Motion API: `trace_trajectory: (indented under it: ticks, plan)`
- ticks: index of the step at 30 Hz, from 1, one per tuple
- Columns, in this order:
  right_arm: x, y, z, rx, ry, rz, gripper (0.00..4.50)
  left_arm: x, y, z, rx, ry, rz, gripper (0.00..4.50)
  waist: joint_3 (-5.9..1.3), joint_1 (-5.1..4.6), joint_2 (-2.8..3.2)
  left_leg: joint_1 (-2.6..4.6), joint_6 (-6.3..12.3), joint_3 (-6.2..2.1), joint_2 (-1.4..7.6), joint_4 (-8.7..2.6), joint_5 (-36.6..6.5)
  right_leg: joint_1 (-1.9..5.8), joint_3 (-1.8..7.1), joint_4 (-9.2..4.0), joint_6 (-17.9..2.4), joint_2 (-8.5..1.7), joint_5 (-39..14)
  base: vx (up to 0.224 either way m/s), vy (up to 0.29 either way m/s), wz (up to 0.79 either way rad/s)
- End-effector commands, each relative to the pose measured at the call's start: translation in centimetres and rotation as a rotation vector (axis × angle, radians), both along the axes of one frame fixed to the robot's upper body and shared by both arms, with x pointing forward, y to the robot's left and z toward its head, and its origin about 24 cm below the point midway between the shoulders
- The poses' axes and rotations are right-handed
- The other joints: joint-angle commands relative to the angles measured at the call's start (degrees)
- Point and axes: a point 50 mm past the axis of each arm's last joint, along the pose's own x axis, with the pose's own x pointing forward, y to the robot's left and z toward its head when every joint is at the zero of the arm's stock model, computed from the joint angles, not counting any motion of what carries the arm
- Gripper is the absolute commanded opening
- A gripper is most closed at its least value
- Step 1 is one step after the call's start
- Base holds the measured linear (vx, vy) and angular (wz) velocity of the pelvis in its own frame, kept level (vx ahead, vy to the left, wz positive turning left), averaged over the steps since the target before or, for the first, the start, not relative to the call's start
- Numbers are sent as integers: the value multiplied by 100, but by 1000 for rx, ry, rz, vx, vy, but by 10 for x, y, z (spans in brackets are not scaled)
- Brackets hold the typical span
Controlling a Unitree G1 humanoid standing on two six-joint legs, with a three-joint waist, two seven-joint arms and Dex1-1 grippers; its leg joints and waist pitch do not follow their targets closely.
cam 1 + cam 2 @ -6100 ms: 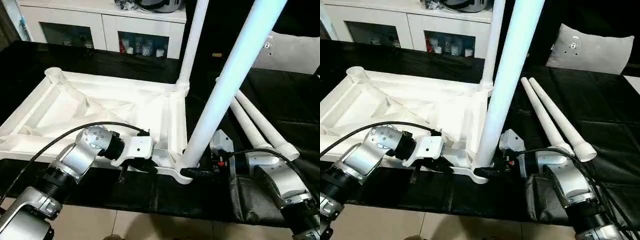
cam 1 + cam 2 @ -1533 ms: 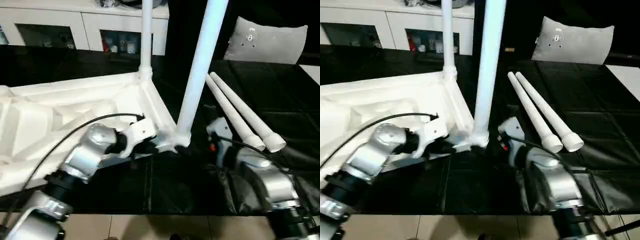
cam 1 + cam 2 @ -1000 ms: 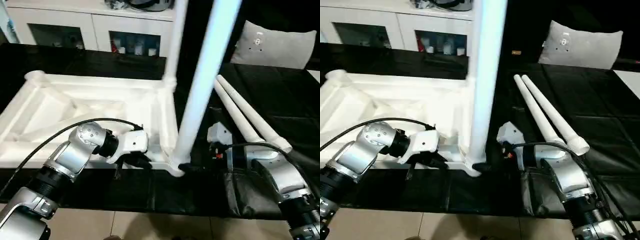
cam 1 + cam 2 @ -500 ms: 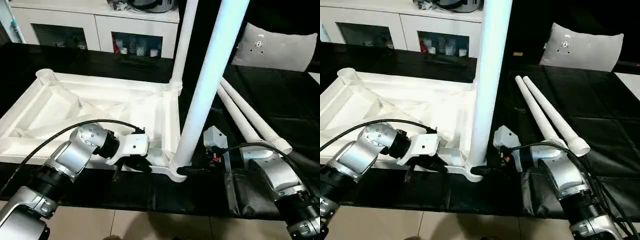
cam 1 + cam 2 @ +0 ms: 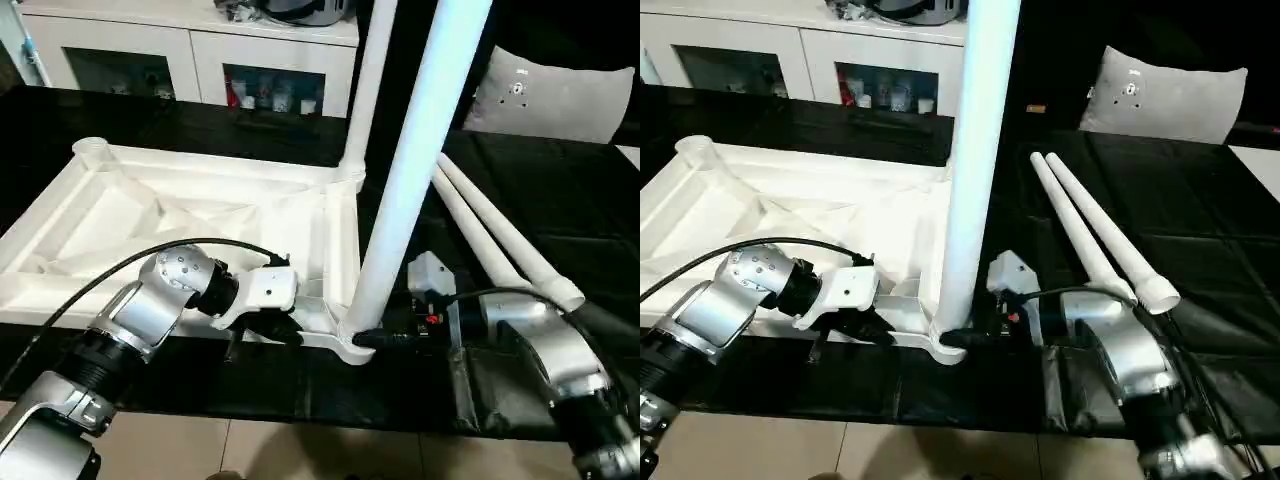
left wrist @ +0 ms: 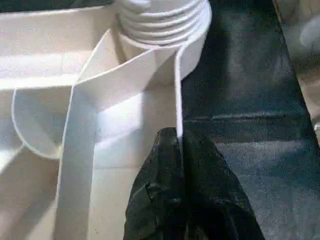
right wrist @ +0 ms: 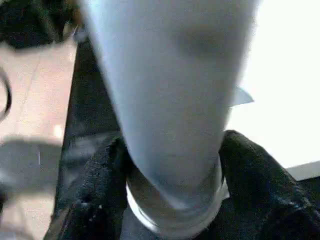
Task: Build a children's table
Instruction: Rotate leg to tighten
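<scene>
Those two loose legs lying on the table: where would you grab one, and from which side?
Grip a loose leg mid-shaft, from above, fingers across its width. It lies flat and round on the black table; take the outer one, since its twin touches its other side.

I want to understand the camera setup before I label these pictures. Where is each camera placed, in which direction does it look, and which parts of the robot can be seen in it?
Left eye view: on the head, looking forward and down at the upturned white plastic rectangular table top; both silver forearms show.
Right eye view: same scene, slightly shifted; two loose white tube legs lie right.
Left wrist view: along the left gripper, shut on a thin rib of the top.
Right wrist view: along the right gripper, clamped around the upright near leg.
Shared: both wrist views see that near leg's corner socket.
</scene>
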Motion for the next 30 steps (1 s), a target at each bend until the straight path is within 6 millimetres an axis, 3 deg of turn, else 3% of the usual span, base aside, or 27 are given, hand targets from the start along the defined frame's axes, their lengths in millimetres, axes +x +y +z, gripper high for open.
trace_trajectory:
  ticks: [1, 3, 5, 7, 8, 9, 10, 11, 13, 14, 16, 18, 19, 21, 22, 23, 26, 29, 30]
  plan:
    - [-4, 19, -11, -3, 52, -91, 236, 7, -24, 8, -104, -44, 135, 0, -328, -46, 40, 43, 75, -5, 139, -426, -1395, 257, 265, -451, -876, -388, -2412, 0, 0, 0]
    - [-2, 27, -15, -2, 64, -165, 224, 11, -32, 9, -130, -53, 210, 0, -301, -65, 29, 75, 2, -20, 107, -412, -1613, 228, 229, -532, -707, -401, -3033, 0, 0, 0]
    - [1, 34, -18, 15, 79, -243, 215, 14, -39, 9, -156, -57, 266, 0, -296, -112, 17, 87, -46, -58, 67, -383, -1791, 201, 169, -651, -362, -424, -3765, 0, 0, 0]
    - [4, 39, -19, 34, 95, -303, 211, 17, -45, 10, -176, -61, 311, 0, -288, -190, 10, 58, -45, -78, 57, -388, -1861, 193, 140, -679, -273, -410, -3862, -29, 10, -3]
    - [12, 49, -20, 60, 110, -426, 209, 24, -58, 13, -208, -64, 400, 0, -294, -238, 19, 39, -25, -101, 56, -398, -1904, 226, 109, -691, -232, -409, -3856, 0, 0, 0]
    - [13, 51, -20, 63, 113, -450, 208, 25, -61, 13, -213, -63, 419, 0, -291, -266, 37, 28, -32, -102, 66, -404, -1915, 218, 101, -690, -252, -405, -3805, 0, 0, 0]
    - [17, 55, -19, 72, 127, -520, 207, 28, -67, 14, -222, -63, 456, 0, -312, -297, 50, 68, -34, -115, 64, -396, -1987, 207, 68, -731, -265, -409, -3744, 0, 0, 0]
    - [17, 55, -19, 72, 127, -520, 207, 28, -67, 14, -222, -63, 456, 0, -312, -342, 39, 67, -10, -130, 51, -399, -2055, 209, 37, -742, -278, -401, -3699, 0, 0, 0]
    - [28, 60, -21, 76, 156, -694, 207, 34, -80, 19, -241, -81, 527, 0, -310, -411, 65, 36, 24, -137, 54, -410, -2126, 230, 27, -764, -270, -409, -3640, 0, 0, 0]
    - [32, 62, -21, 79, 163, -744, 207, 35, -85, 21, -249, -90, 543, 0, -326, -430, 93, 82, 29, -141, 58, -399, -2179, 211, 5, -776, -310, -419, -3569, 0, 0, 0]
    - [36, 63, -20, 95, 178, -803, 207, 37, -91, 25, -268, -102, 557, 0, -332, -475, 86, 54, 85, -144, 67, -412, -2190, 252, -38, -785, -337, -420, -3357, 0, 0, 0]
    - [38, 63, -18, 109, 158, -829, 207, 37, -94, 29, -283, -108, 545, 0, -336, -474, 85, 46, 123, -132, 65, -415, -2180, 256, -65, -788, -346, -451, -3282, 0, 0, 0]
    - [39, 63, -17, 109, 147, -834, 262, 37, -95, 30, -284, -112, 540, 0, -345, -465, 81, 33, 143, -127, 71, -418, -2104, 261, -47, -769, -369, -469, -3175, 0, 0, 0]
    - [41, 62, -15, 129, 151, -866, 275, 36, -91, 28, -266, -122, 524, 0, -353, -460, 80, 0, 169, -119, 84, -439, -1969, 277, -6, -716, -469, -465, -2903, 0, 0, 0]
    - [41, 61, -14, 131, 151, -870, 295, 35, -90, 27, -262, -127, 515, 0, -364, -456, 77, -11, 171, -113, 94, -448, -1861, 277, 26, -676, -552, -472, -2712, 0, 0, 0]
    - [42, 59, -14, 127, 141, -882, 295, 35, -88, 25, -256, -130, 505, 0, -378, -435, 122, -9, 165, -104, 97, -448, -1741, 283, 45, -652, -650, -465, -2456, 0, 0, 0]
    - [43, 55, -12, 94, 77, -886, 330, 35, -86, 24, -248, -142, 489, 0, -403, -407, 121, -16, 182, -72, 116, -438, -1431, 297, 87, -560, -893, -460, -1920, 0, 0, 0]
    - [42, 46, -8, 81, 6, -883, 360, 36, -84, 22, -239, -172, 472, 0, -435, -366, 100, -26, 235, -42, 112, -416, -1081, 324, 113, -492, -1030, -456, -1452, 53, -26, 4]
    - [41, 41, -6, 89, 1, -895, 365, 36, -83, 22, -235, -187, 462, 0, -447, -338, 81, -61, 304, -29, 97, -398, -884, 354, 127, -454, -1059, -453, -1231, 0, 0, 0]
